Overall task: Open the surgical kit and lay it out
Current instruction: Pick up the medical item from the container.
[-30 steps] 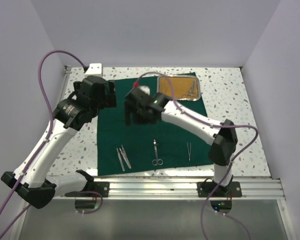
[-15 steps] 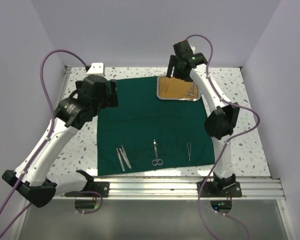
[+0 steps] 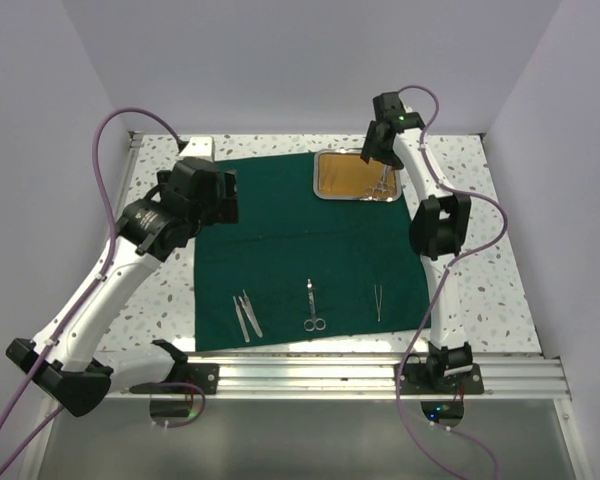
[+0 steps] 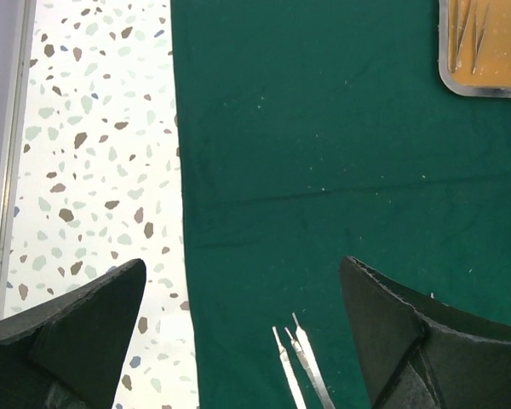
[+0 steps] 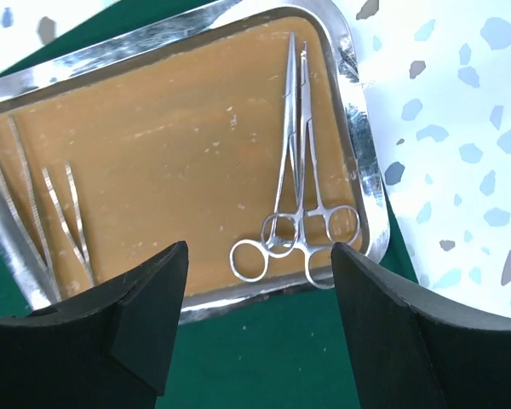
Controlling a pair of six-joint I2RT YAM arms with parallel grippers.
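Observation:
The dark green cloth wrap [image 3: 310,250] lies spread flat on the table. The steel tray [image 3: 325,190] with tan-gold lining sits on its far right corner. The right wrist view shows two ring-handled forceps [image 5: 300,170] at the tray's right and tweezers [image 5: 64,217] at its left. On the cloth's near part lie a pair of slim instruments [image 3: 246,315], scissors [image 3: 312,306] and tweezers [image 3: 378,301]. My right gripper [image 3: 372,150] [image 5: 260,251] hangs open and empty above the tray's near edge. My left gripper [image 3: 220,200] [image 4: 243,264] is open and empty above the cloth's left edge.
The speckled table top [image 3: 470,190] shows around the cloth. A metal rail [image 3: 380,375] runs along the near edge. A white block [image 3: 195,147] sits on my left gripper. Walls close in the left, back and right sides. Purple cables loop off both arms.
My right arm swung from over the cloth's middle to the back, and now hangs over the tray. My left arm shifted only slightly. The instruments on the cloth have not moved.

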